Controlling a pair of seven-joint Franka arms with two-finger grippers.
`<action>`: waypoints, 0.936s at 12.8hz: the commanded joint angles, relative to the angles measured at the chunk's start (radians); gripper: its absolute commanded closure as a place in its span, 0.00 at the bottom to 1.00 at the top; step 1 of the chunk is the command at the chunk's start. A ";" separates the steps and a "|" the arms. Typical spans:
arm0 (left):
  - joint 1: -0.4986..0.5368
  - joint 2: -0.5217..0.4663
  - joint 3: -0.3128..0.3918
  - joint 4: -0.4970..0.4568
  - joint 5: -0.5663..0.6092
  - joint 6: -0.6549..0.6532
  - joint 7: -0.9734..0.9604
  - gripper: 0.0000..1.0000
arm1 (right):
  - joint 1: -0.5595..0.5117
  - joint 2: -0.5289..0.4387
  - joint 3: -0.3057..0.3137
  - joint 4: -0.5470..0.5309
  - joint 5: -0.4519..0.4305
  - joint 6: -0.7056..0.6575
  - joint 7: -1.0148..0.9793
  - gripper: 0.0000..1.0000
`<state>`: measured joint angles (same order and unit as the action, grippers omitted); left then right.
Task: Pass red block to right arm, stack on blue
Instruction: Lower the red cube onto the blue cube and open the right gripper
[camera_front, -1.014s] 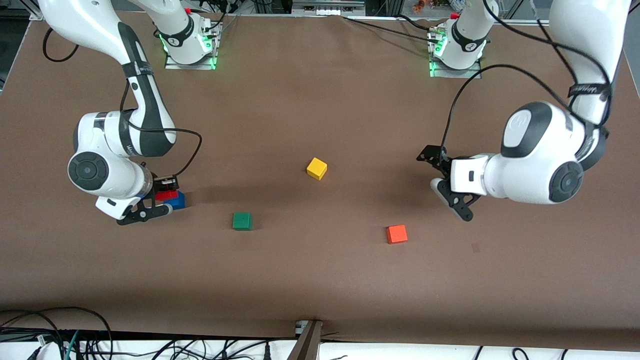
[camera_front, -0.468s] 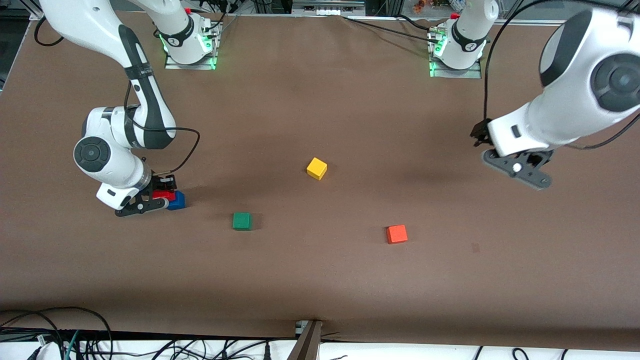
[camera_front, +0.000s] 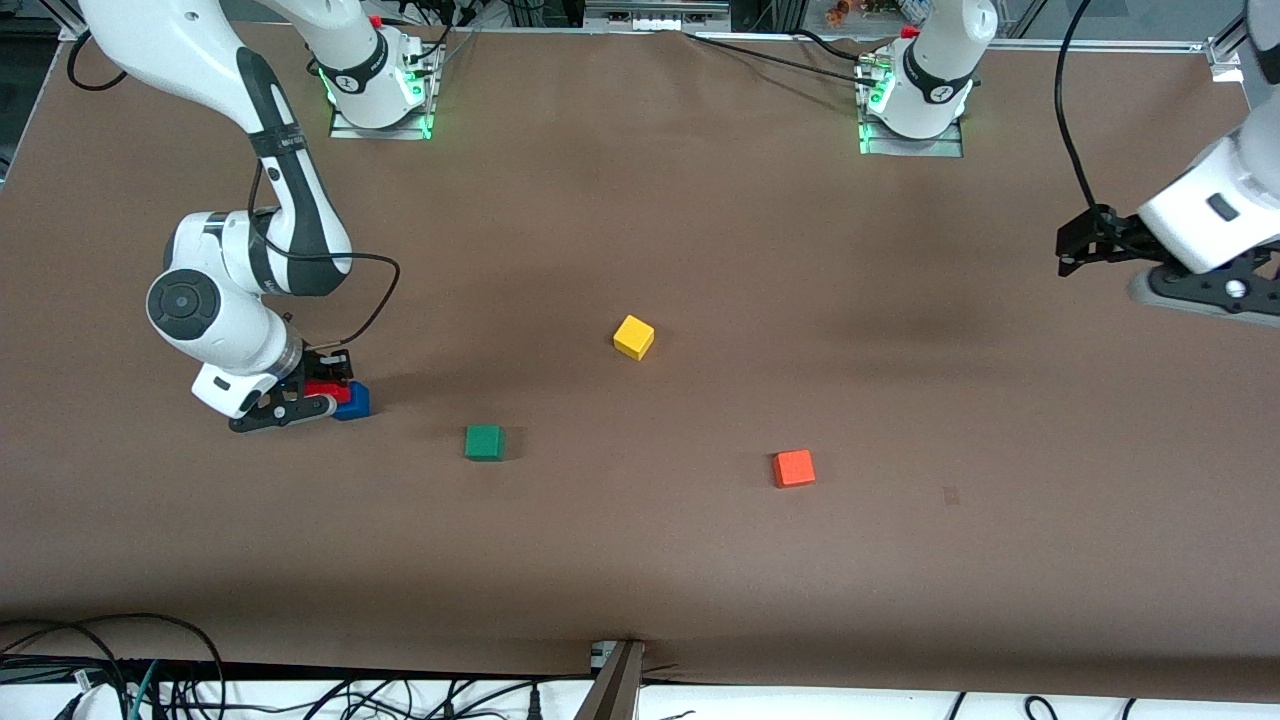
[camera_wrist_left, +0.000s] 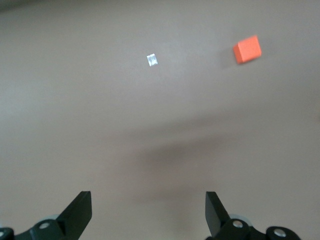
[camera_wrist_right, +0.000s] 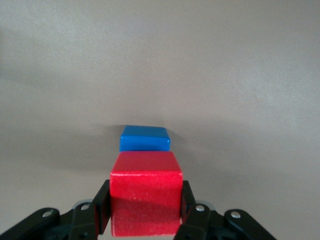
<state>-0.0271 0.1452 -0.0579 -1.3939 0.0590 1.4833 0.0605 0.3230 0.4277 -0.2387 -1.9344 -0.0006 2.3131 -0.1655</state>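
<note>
My right gripper (camera_front: 318, 396) is shut on the red block (camera_front: 327, 390), low over the table near the right arm's end. In the right wrist view the red block (camera_wrist_right: 145, 192) sits squarely between the black fingers (camera_wrist_right: 102, 207) of the gripper (camera_wrist_right: 145, 209). The blue cube (camera_wrist_right: 144, 138) lies on the table just ahead of it and lower. In the front view the blue cube (camera_front: 354, 401) shows partly under the red block's edge; I cannot tell whether they touch. My left gripper (camera_front: 1205, 296) is open and empty, up over the left arm's end of the table, as the left wrist view (camera_wrist_left: 148, 215) shows.
A green cube (camera_front: 484, 442), a yellow cube (camera_front: 633, 337) and an orange cube (camera_front: 794, 468) lie apart on the brown table (camera_front: 640, 560). The orange cube also shows in the left wrist view (camera_wrist_left: 247, 49). Cables run along the table's near edge.
My left arm has swung up and away from the table's middle toward its own end. My right gripper shifted slightly with the red block, then held still beside the blue cube.
</note>
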 joint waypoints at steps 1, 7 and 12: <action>-0.051 -0.186 0.098 -0.283 -0.048 0.225 -0.068 0.00 | 0.005 -0.018 -0.004 -0.031 0.001 0.025 0.004 1.00; -0.050 -0.182 0.072 -0.278 0.019 0.183 -0.060 0.00 | 0.004 0.002 -0.004 -0.031 0.016 0.042 0.006 1.00; -0.039 -0.180 0.070 -0.263 0.019 0.133 -0.059 0.00 | 0.002 0.016 -0.004 -0.025 0.017 0.055 0.003 0.21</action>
<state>-0.0671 -0.0466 0.0115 -1.6880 0.0682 1.6441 0.0099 0.3230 0.4462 -0.2387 -1.9506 0.0039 2.3518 -0.1629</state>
